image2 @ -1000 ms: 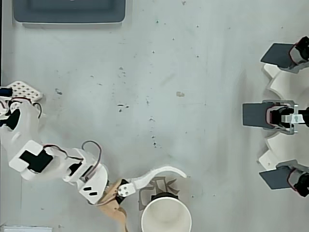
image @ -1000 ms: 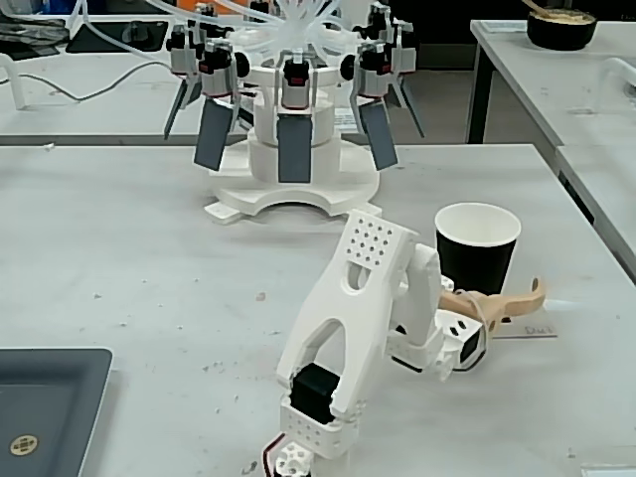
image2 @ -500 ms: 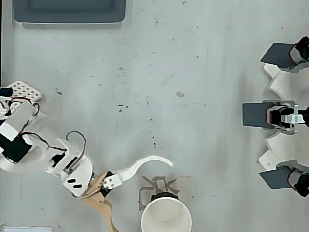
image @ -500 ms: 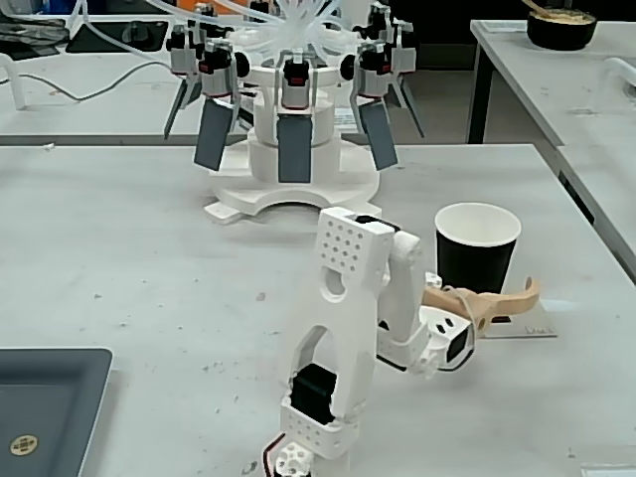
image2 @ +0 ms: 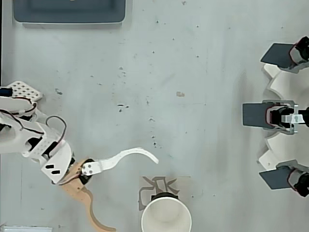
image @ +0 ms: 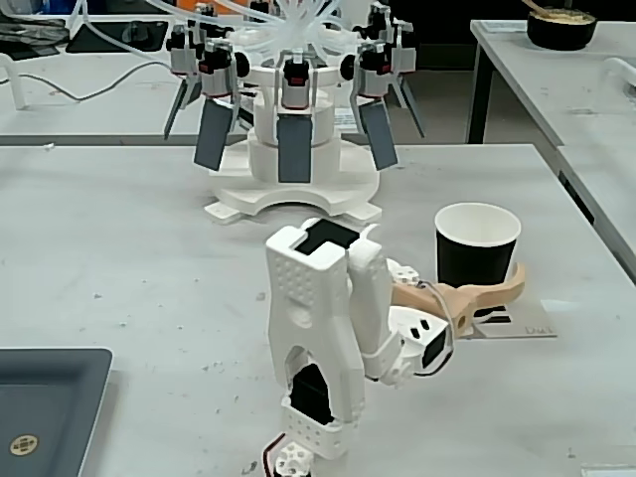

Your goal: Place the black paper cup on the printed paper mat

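Note:
The black paper cup (image: 477,248) stands upright with its white inside showing from above (image2: 166,217). It rests on the printed paper mat (image: 517,323), whose grey scribble (image2: 159,186) shows beside the cup's rim in the overhead view. My gripper (image2: 135,194) is open wide and low over the table, with nothing between its fingers. Its white finger (image2: 130,155) curves along one side of the mat. Its tan finger (image: 497,288) lies close by the cup's base, and its tip (image2: 104,226) reaches the overhead view's bottom edge. The cup sits just beyond the fingertips.
A dark grey tray (image: 40,397) (image2: 70,12) lies at the table's near left in the fixed view. A white stand with several hanging dark paddles (image: 293,119) (image2: 285,116) fills the far side. A dark bowl (image: 561,25) sits on a neighbouring table.

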